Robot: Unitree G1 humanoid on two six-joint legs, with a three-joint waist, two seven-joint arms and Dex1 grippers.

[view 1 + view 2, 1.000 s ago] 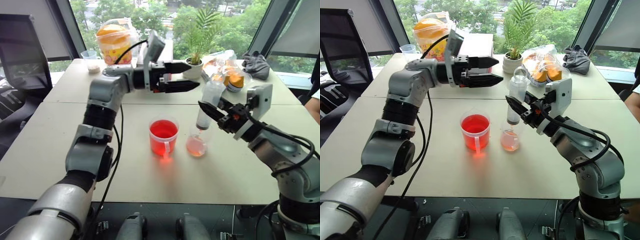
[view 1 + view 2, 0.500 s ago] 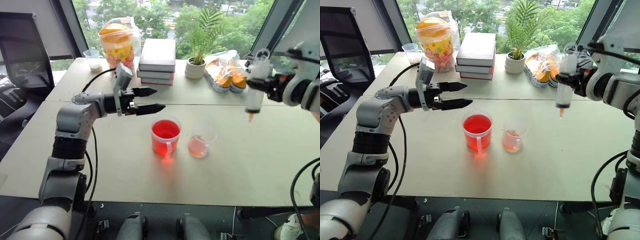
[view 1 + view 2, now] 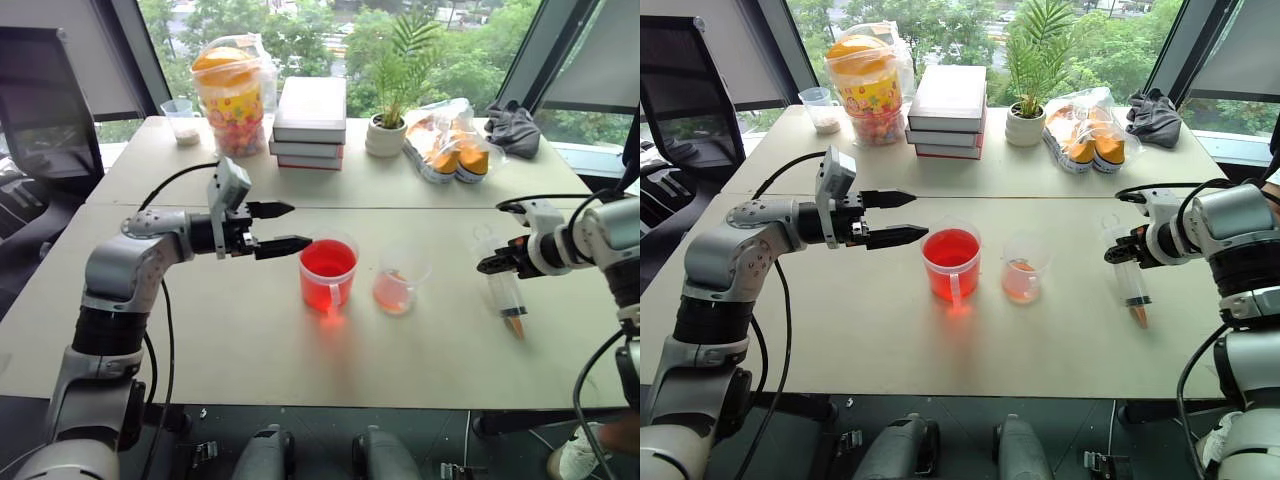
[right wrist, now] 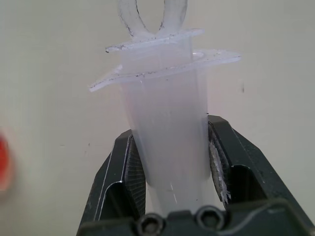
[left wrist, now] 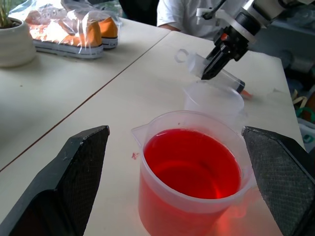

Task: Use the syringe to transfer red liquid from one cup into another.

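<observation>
The handled cup (image 3: 328,272), full of red liquid, stands at the table's middle. Just right of it is the smaller clear cup (image 3: 400,282) with a little pale red liquid at its bottom. My left gripper (image 3: 300,225) hovers open just left of the red cup, pointing at it; in the left wrist view its fingers (image 5: 81,167) flank the red cup (image 5: 192,172). At the right, my right gripper (image 3: 488,264) is shut on the barrel of the syringe (image 3: 503,292), which slants low over the table, orange tip toward the near edge.
Along the far side stand a small cup of white powder (image 3: 184,122), a jar of sweets (image 3: 232,95), stacked books (image 3: 310,122), a potted plant (image 3: 388,130), bagged shoes (image 3: 448,150) and a dark cloth (image 3: 512,128). A person in white (image 5: 182,14) is beyond the right edge.
My right arm lifted the syringe out of the smaller cup, swung it right and brought it down low over the table. The left gripper sank and drew back to beside the red cup.
</observation>
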